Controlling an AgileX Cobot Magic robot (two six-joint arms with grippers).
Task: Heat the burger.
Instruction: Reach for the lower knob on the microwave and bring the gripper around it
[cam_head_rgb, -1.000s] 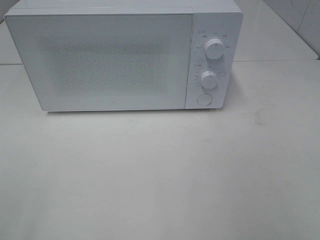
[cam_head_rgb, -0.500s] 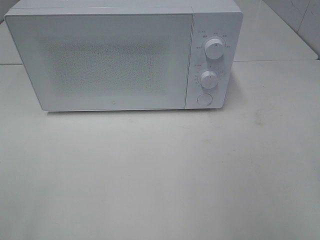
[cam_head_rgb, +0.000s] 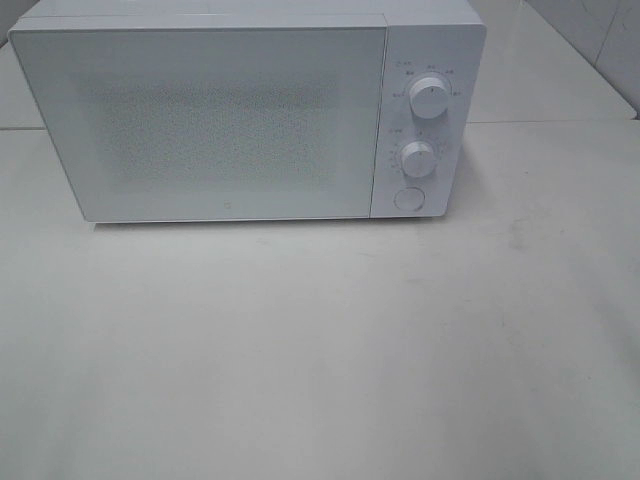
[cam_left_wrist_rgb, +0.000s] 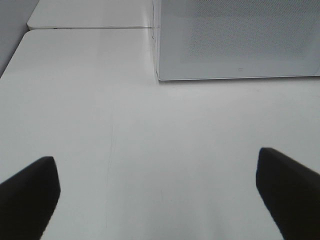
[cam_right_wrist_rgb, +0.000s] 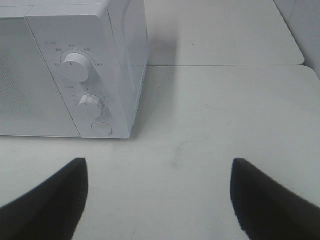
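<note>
one microwave (cam_head_rgb: 230, 110), two knobs (cam_head_rgb: 429, 97), one button (cam_head_rgb: 408, 198); left claw (cam_left_wrist_rgb: 155, 165), right claw (cam_right_wrist_rgb: 158, 167) both agape

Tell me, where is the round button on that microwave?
In the high view the round button sits on the microwave, at the bottom of its control panel, right of the door and just below the lower dial.

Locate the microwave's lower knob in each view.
Exterior high: lower knob on the panel right of the door, between upper knob and round button.
Left wrist: not in it; only the door shows.
Right wrist: lower knob between the same two.
Shared landmark: the door.
</note>
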